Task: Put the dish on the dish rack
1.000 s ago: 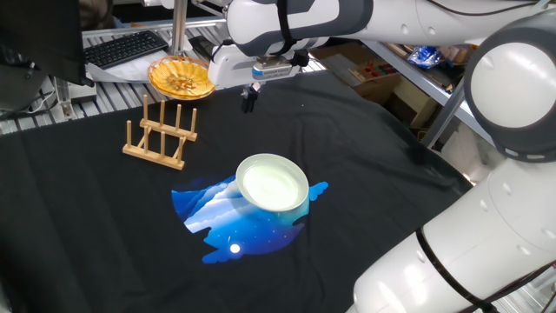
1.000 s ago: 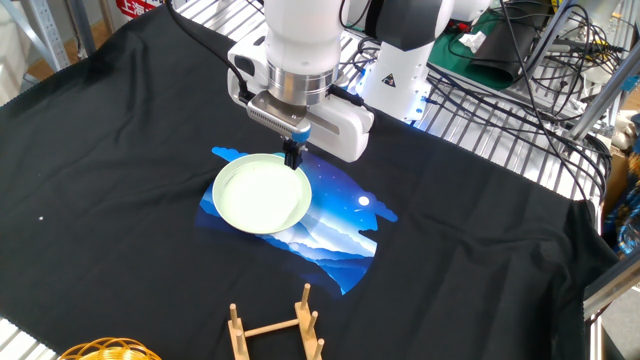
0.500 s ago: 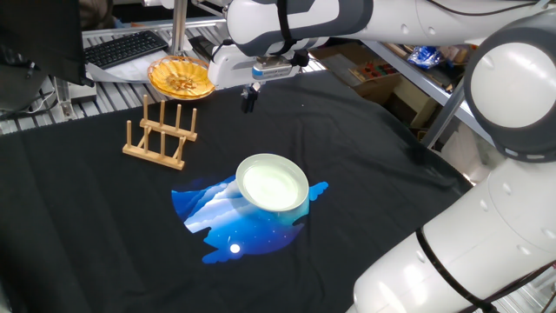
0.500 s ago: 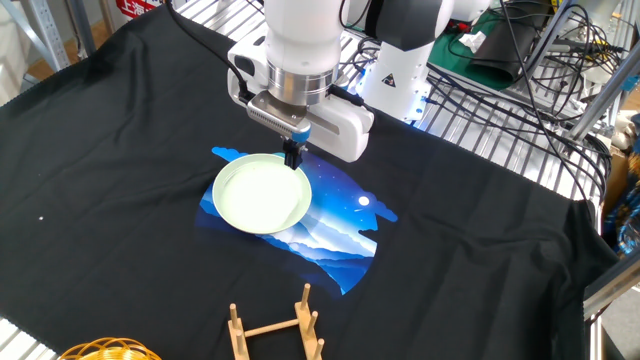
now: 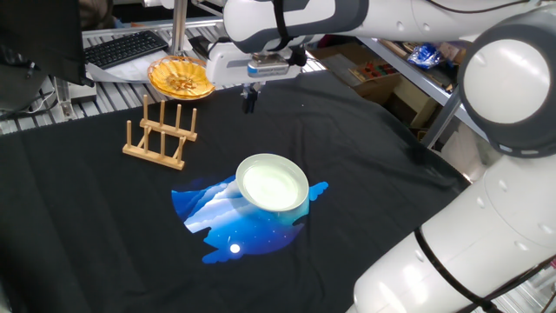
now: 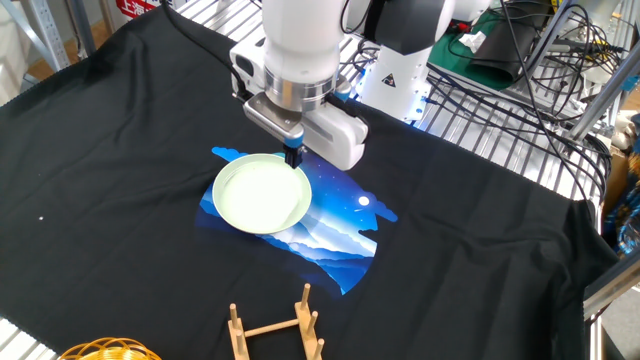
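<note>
The dish [image 5: 273, 183] is a pale mint-green round plate lying flat on a blue print on the black cloth; it also shows in the other fixed view [image 6: 262, 193]. The dish rack [image 5: 162, 132] is light wood with upright pegs, standing empty to the left of the dish, and it appears at the bottom edge of the other view [image 6: 277, 330]. My gripper [image 5: 249, 98] hangs above the cloth beyond the dish's far rim, fingers together and holding nothing. In the other view the gripper [image 6: 293, 156] is just over the dish's rim.
An orange-yellow fluted dish [image 5: 180, 78] sits behind the rack at the cloth's far edge and shows in the other view's lower left corner [image 6: 105, 350]. A keyboard [image 5: 126, 48] lies beyond it. Wire shelving and cables [image 6: 520, 90] border the table.
The gripper has stayed at the same height and the hand has turned a little. The dish and the rack have not moved.
</note>
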